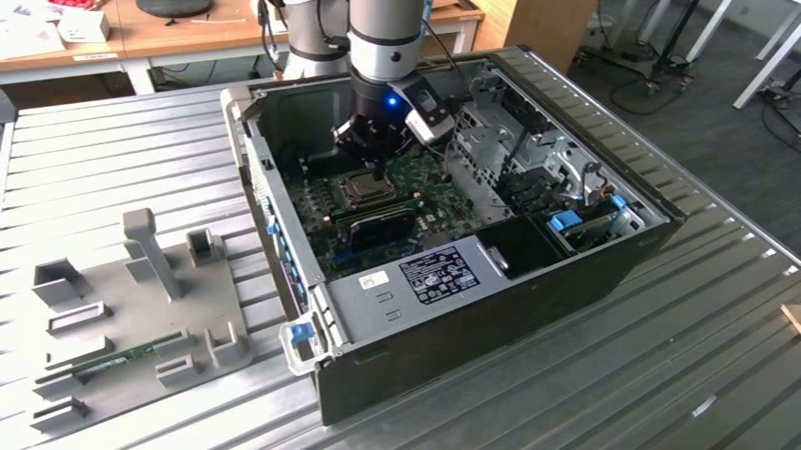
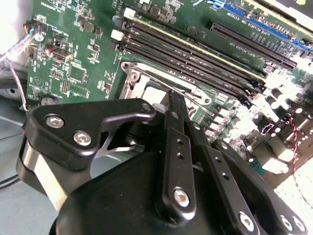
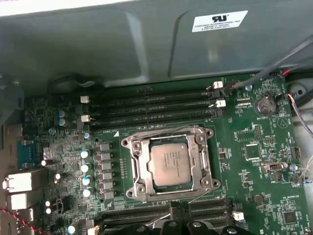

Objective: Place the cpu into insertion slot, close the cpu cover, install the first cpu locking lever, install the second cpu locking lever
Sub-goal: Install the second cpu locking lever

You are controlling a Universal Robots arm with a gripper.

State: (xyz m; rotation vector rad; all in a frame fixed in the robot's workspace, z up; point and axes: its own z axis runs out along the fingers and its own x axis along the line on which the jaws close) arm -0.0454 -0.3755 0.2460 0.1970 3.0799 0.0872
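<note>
The cpu (image 3: 169,163) lies flat in the insertion slot (image 3: 128,169) on the green motherboard (image 3: 254,161), its silvery top showing. Folded down around it is the cpu cover (image 3: 203,161), whose cut-out frames the chip. A thin wire lever (image 3: 161,132) runs along the socket's edge beside the memory slots, and another wire (image 3: 198,196) crosses the opposite corner. My gripper (image 3: 182,226) is shut and hangs just off that edge of the socket. In the second wrist view the gripper (image 2: 175,98) tip sits at the socket rim (image 2: 139,81). In the exterior view the gripper (image 1: 371,169) hovers over the socket (image 1: 367,191).
The open black computer case (image 1: 501,309) lies on a ribbed metal table (image 1: 113,159), its walls close around the arm. Long memory slots (image 3: 151,105) flank the socket. A drive cage (image 1: 526,159) stands at the exterior view's right. A grey fixture plate (image 1: 138,309) lies left.
</note>
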